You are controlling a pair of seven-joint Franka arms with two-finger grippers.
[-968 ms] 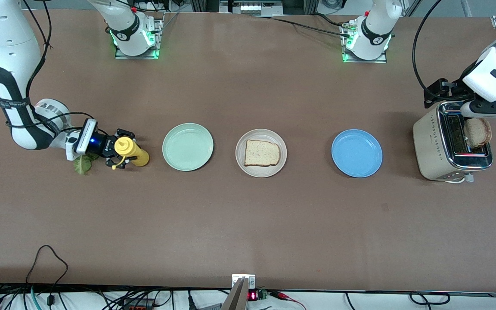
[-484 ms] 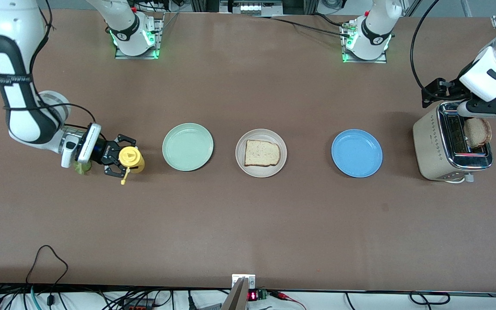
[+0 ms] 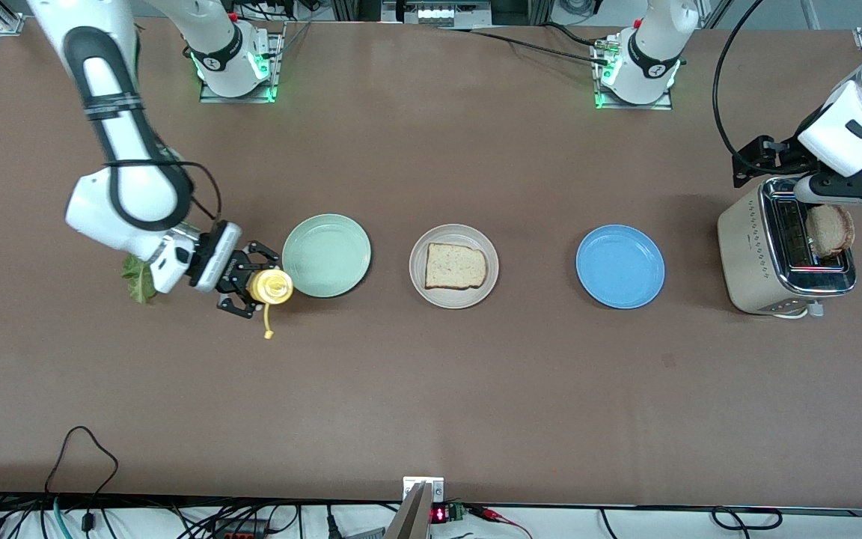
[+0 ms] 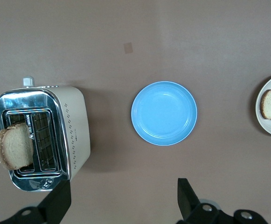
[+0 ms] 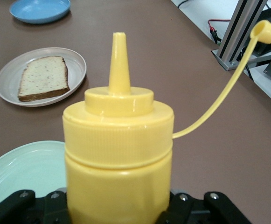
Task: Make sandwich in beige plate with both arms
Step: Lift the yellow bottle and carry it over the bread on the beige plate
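The beige plate [image 3: 422, 290] lies mid-table with one bread slice [image 3: 456, 266] on it; the right wrist view shows the plate [image 5: 4, 79] and the slice [image 5: 44, 77] too. A second slice [image 3: 831, 230] sticks out of the toaster [image 3: 753, 254]. My left gripper [image 3: 842, 196] hangs open over the toaster, its jaws empty [image 4: 121, 200]. My right gripper [image 3: 260, 287] is shut on a yellow squeeze bottle [image 5: 119, 140], held over the table at the mint-green plate's rim [image 3: 304, 278]. The bottle's cap [image 3: 269, 333] dangles open on its strap. A lettuce leaf [image 3: 139, 278] lies beneath the right arm.
The blue plate [image 3: 620, 266] sits between the beige plate and the toaster, and shows in the left wrist view [image 4: 164, 113]. Both arm bases stand along the table's edge farthest from the front camera. Cables run along the edge nearest that camera.
The right arm has lifted the yellow bottle from beside the lettuce and carried it toward the mint-green plate, tipping the nozzle over. The left gripper has stayed over the toaster.
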